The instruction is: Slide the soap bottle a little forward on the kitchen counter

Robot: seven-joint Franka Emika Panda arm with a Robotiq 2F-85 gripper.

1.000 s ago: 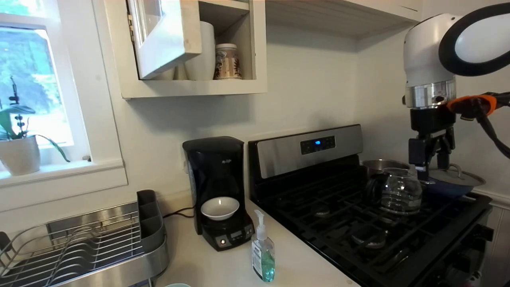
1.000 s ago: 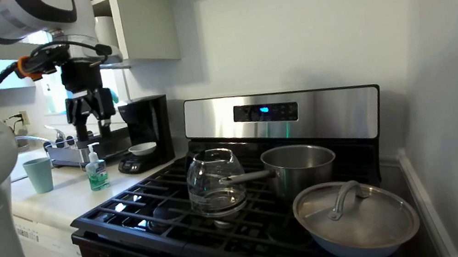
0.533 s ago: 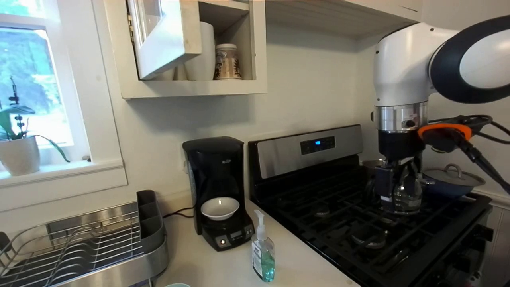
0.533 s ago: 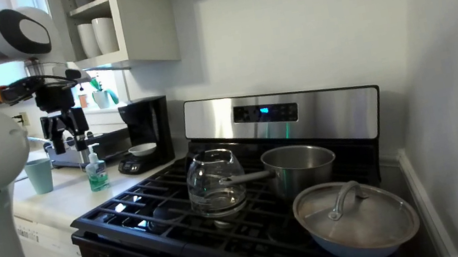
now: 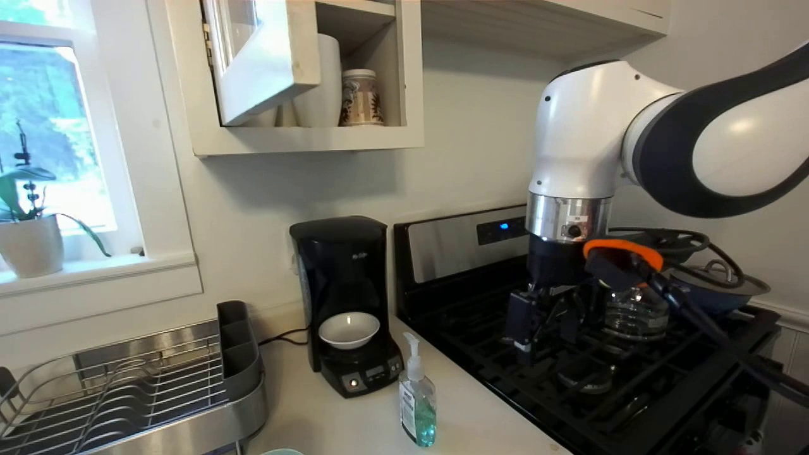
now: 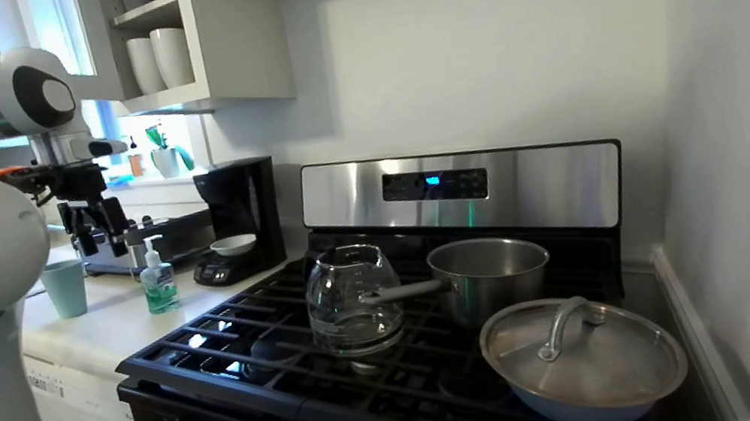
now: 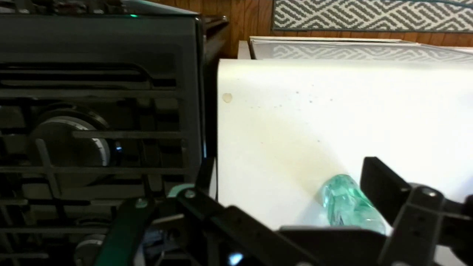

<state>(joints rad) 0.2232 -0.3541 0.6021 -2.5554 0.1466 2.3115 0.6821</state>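
The soap bottle (image 5: 417,404), clear plastic with teal-green liquid and a pale pump top, stands upright on the white kitchen counter (image 5: 354,424), in front of the coffee maker. It also shows upright in an exterior view (image 6: 160,286). In the wrist view the bottle (image 7: 345,201) is near the right finger, its upper part hidden behind the gripper body. My gripper (image 5: 546,338) is open and empty, pointing down, above and apart from the bottle. It also shows in an exterior view (image 6: 104,246). The wrist view shows the fingers wide apart (image 7: 290,173).
A black coffee maker (image 5: 341,272) with a white bowl (image 5: 349,330) stands behind the bottle. A dish rack (image 5: 240,411) and a teal cup (image 6: 65,289) are nearby. The stove (image 6: 285,401) holds a glass carafe (image 6: 353,298), a pot (image 6: 493,278) and a lidded pan (image 6: 583,358).
The arm and open gripper have moved left in both exterior views, and lower in the picture, coming nearer the counter side. The soap bottle has not moved.
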